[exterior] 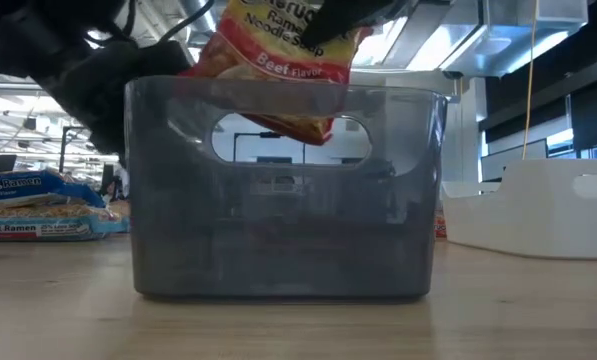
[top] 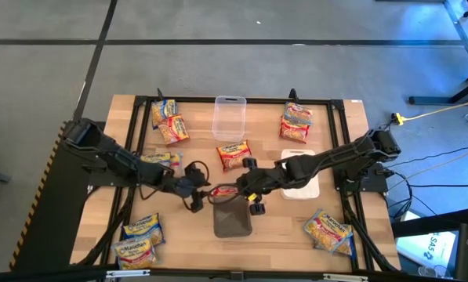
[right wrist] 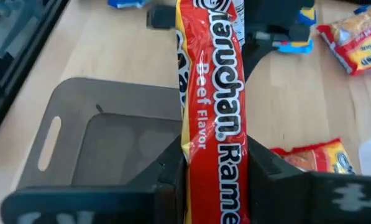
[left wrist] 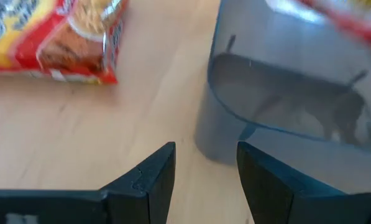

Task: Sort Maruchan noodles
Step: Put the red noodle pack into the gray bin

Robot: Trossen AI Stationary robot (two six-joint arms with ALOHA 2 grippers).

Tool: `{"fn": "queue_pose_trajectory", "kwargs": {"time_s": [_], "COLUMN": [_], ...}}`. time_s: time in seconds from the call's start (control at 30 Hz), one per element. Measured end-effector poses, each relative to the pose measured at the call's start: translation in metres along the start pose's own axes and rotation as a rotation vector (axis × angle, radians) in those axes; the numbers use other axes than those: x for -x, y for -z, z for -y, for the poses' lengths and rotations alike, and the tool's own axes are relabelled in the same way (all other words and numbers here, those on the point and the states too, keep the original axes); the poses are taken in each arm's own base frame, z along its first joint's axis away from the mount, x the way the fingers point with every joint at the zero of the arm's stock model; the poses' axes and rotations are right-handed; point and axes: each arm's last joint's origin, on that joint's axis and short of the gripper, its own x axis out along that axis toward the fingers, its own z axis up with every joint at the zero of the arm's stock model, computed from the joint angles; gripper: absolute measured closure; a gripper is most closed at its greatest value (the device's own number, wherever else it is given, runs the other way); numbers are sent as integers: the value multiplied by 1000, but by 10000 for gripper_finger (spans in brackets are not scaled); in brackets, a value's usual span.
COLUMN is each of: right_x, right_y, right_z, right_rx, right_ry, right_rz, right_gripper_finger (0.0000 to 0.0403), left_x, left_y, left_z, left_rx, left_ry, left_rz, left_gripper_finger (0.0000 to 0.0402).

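Right wrist view: the right gripper (right wrist: 215,165) is clamped on a red beef-flavor Maruchan packet (right wrist: 213,106), held on edge above the grey bin (right wrist: 67,134). Just beside that bin, the left gripper (left wrist: 204,174) hangs with fingers apart, empty. Other packets (top: 169,121) lie scattered on the wooden table (top: 281,243); the room behind looks like a workshop, though blurred.
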Motion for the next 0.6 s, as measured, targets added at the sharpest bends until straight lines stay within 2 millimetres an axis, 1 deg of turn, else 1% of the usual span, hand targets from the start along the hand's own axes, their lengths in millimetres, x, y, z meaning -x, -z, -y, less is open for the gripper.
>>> {"fn": "queue_pose_trajectory", "kwargs": {"time_s": [0.13, 0.3, 0.47, 0.57, 0.6], "right_x": [0, 0, -4, -11, -13], "right_y": [3, 5, 12, 12, 15], "right_z": [0, 1, 11, 17, 18], "right_rx": [4, -18, -89, -150, -160], "right_ry": [1, 1, 17, 2, -12], "right_rz": [-28, -49, -125, -123, -150], "right_gripper_finger": [323, 323, 323, 323, 323], "left_x": [-2, -2, -2, -2, -2], "left_y": [-7, -7, -7, -7, -7], "left_z": [-2, -2, -2, -2, -2], "left_rx": [-1, -19, -19, -20, -20], "left_ry": [9, 12, 11, 11, 11], "left_rz": [41, 39, 39, 39, 38], "left_gripper_finger": [237, 237, 237, 237, 237]}}
